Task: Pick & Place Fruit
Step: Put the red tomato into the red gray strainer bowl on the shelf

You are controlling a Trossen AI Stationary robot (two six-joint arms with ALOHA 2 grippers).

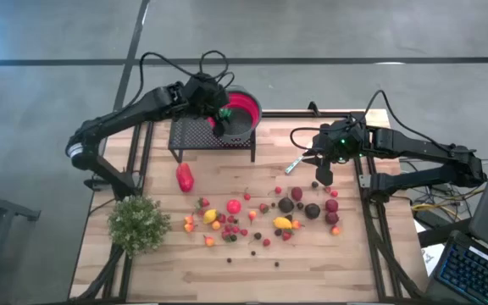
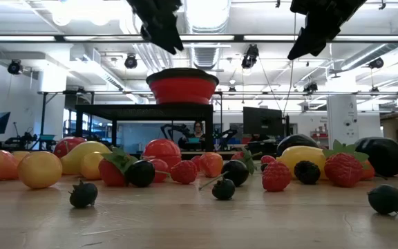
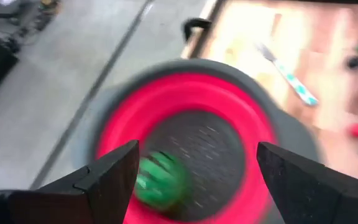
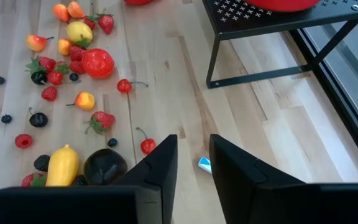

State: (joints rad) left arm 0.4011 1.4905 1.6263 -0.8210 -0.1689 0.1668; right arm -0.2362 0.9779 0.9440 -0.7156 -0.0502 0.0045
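— Up over the red bowl [image 1: 242, 110], what is the left hand [image 1: 218, 111] doing?

— It hangs above the bowl with its fingers [image 3: 107, 180] spread wide apart. It holds nothing. A small green fruit [image 3: 158, 180] lies down inside the bowl, between the fingers as the left wrist camera sees it.

— Where does the bowl sit?

— On a little black rack [image 1: 203, 134] at the back of the wooden counter [image 1: 159, 263].

— And the right hand [image 1: 324, 175]?

— It hangs over the counter, near a silver knife [image 1: 295, 163]. Its fingers [image 4: 155, 171] are open just a little, with nothing pinched between them.

— Where is the rest of the fruit?

— Many small fruits [image 1: 265, 216] lie scattered across the middle of the counter. One bigger red piece [image 1: 185, 177] lies apart, near the rack. A bushy green plant [image 1: 138, 222] stands at the left edge.
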